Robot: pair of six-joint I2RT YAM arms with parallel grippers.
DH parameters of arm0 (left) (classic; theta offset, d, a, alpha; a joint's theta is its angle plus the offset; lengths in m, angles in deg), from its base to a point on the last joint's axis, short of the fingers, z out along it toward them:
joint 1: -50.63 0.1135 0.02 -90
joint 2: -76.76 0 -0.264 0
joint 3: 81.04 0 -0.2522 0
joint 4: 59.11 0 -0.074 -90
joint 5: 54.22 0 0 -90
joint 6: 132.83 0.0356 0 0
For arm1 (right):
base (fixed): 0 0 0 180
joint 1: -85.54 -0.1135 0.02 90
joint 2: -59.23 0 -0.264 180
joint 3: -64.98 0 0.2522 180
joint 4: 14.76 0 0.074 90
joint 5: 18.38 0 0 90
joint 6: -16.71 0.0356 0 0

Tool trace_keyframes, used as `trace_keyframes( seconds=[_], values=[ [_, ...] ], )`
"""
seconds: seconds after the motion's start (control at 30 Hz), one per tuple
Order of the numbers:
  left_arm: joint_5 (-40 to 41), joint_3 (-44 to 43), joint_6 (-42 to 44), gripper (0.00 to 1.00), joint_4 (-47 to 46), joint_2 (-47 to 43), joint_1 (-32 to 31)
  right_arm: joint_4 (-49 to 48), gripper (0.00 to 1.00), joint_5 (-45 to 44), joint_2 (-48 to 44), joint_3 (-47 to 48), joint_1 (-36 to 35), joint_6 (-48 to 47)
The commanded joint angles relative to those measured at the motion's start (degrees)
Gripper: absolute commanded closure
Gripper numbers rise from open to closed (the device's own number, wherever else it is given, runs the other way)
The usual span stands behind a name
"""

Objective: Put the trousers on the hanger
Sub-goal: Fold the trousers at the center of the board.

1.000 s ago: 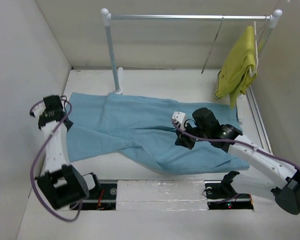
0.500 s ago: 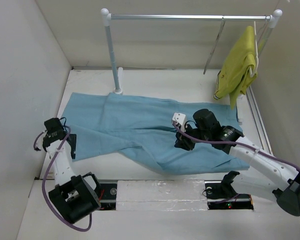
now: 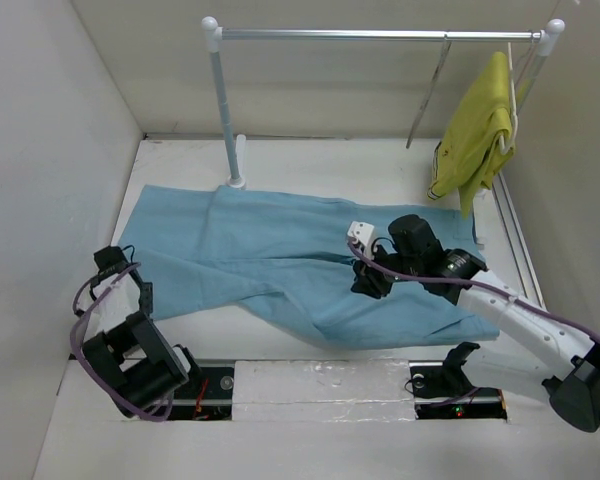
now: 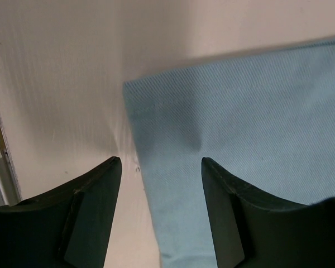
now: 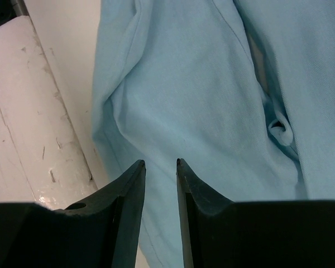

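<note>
The light blue trousers (image 3: 280,262) lie spread flat on the table. The thin grey wire hanger (image 3: 427,92) hangs from the rail at the back right, seen edge-on. My left gripper (image 3: 142,298) is open and low over the near-left corner of the trousers (image 4: 251,139), one finger over bare table and the other over cloth. My right gripper (image 3: 366,284) hovers over the right part of the trousers (image 5: 201,95), near a fold by the near edge. Its jaws stand a narrow gap apart with nothing between them.
A metal rail (image 3: 380,35) on white posts spans the back. A yellow-green garment (image 3: 475,135) hangs on a whitish hanger at its right end. White walls close the left, back and right. A worn white strip (image 5: 22,123) runs along the near table edge.
My left arm has folded back toward its base, carrying the gripper down from above the trousers' left edge to the near-left corner. My right gripper has barely moved.
</note>
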Motion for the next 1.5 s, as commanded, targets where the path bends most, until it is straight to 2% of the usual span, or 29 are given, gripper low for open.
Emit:
trace_keyframes(
  seconds=[0.0, 0.1, 0.2, 0.23, 0.27, 0.3, 0.4, 0.5, 0.67, 0.77, 0.83, 0.87, 0.9, 0.93, 1.03, 1.1, 1.2, 1.27, 1.3, 1.37, 1.4, 1.47],
  values=[
    [4.4, -1.1, 0.3, 0.45, -1.6, 3.4, 0.3, -1.1, 0.65, 0.1, -0.3, 1.5, 1.7, -0.5],
    [5.2, -1.7, 1.5, 0.47, -3.1, 6.5, 0.3, -0.3, 0.65, -0.4, -0.3, 2.1, 2.8, -0.2],
    [5.5, -1.4, 3.0, 0.59, -4.6, 8.2, 2.1, 0.5, 0.65, -1.7, -0.4, 2.9, 4.1, 0.0],
    [5.3, -1.3, 3.7, 0.79, -5.5, 8.4, 2.6, 0.8, 0.65, -2.0, -0.5, 3.4, 4.1, 0.0],
    [5.2, -1.3, 5.7, 0.94, -6.1, 8.4, 3.1, 1.1, 0.65, -2.3, -1.0, 3.7, 5.1, 0.2],
    [5.4, -2.3, 6.6, 1.00, -6.2, 8.4, 3.1, 1.4, 0.65, -2.5, -1.2, 3.8, 5.7, 0.2],
    [6.3, -6.5, 10.6, 1.00, -5.2, 7.0, 3.1, 1.6, 0.65, -2.1, -2.4, 4.0, 7.7, 0.5],
    [4.5, -10.2, 13.3, 1.00, -1.8, 2.1, 3.1, 2.6, 0.65, -2.7, -2.6, 3.9, 9.2, 1.3],
    [2.8, -15.4, 15.5, 1.00, 6.0, -10.1, -2.5, 2.4, 0.65, -3.0, -2.4, 0.5, 12.7, 3.2],
    [2.3, -16.3, 16.8, 1.00, 6.6, -11.5, -5.1, 1.6, 0.67, -1.4, -2.5, -0.7, 15.5, 3.2],
    [1.7, -18.3, 19.9, 1.00, 7.0, -13.3, -6.8, 1.8, 0.75, -1.2, -2.3, -2.0, 17.6, 2.9],
    [1.9, -19.2, 20.5, 1.00, 7.3, -13.6, -8.3, 2.5, 0.82, -0.7, -2.2, -2.1, 19.6, 3.2],
    [1.9, -21.7, 21.2, 1.00, 7.9, -14.3, -11.1, 2.9, 0.97, -0.3, -2.3, -2.2, 20.6, 3.4],
    [1.6, -22.9, 23.5, 1.00, 7.6, -14.7, -12.8, 3.3, 1.00, 0.1, -2.7, -2.3, 21.3, 3.7],
    [2.5, -28.2, 26.4, 1.00, 8.4, -16.3, -19.5, 5.7, 1.00, -2.7, -6.1, -2.9, 24.0, 6.3],
    [2.9, -30.4, 26.9, 1.00, 9.1, -18.2, -25.1, 8.4, 1.00, -8.5, -9.0, -3.8, 26.7, 10.6],
    [4.4, -29.8, 26.1, 1.00, 10.1, -23.1, -30.3, 13.5, 1.00, -13.4, -13.2, -5.5, 30.9, 16.5],
    [4.4, -28.1, 25.0, 1.00, 9.9, -25.6, -34.5, 14.0, 0.95, -16.3, -15.8, -8.5, 35.2, 18.9],
    [4.2, -26.2, 23.9, 1.00, 9.8, -28.0, -35.8, 13.6, 0.85, -17.2, -17.4, -9.6, 36.7, 21.0],
    [4.2, -25.1, 23.2, 1.00, 10.6, -30.1, -39.7, 15.0, 0.72, -20.0, -20.2, -9.9, 42.7, 22.2],
    [4.2, -24.3, 22.6, 1.00, 10.9, -32.7, -41.0, 16.2, 0.59, -21.2, -21.4, -9.4, 44.8, 22.4],
    [4.3, -23.7, 21.7, 1.00, 11.5, -35.0, -44.4, 21.3, 0.50, -25.1, -20.7, -7.8, 51.0, 22.1]
  ],
)
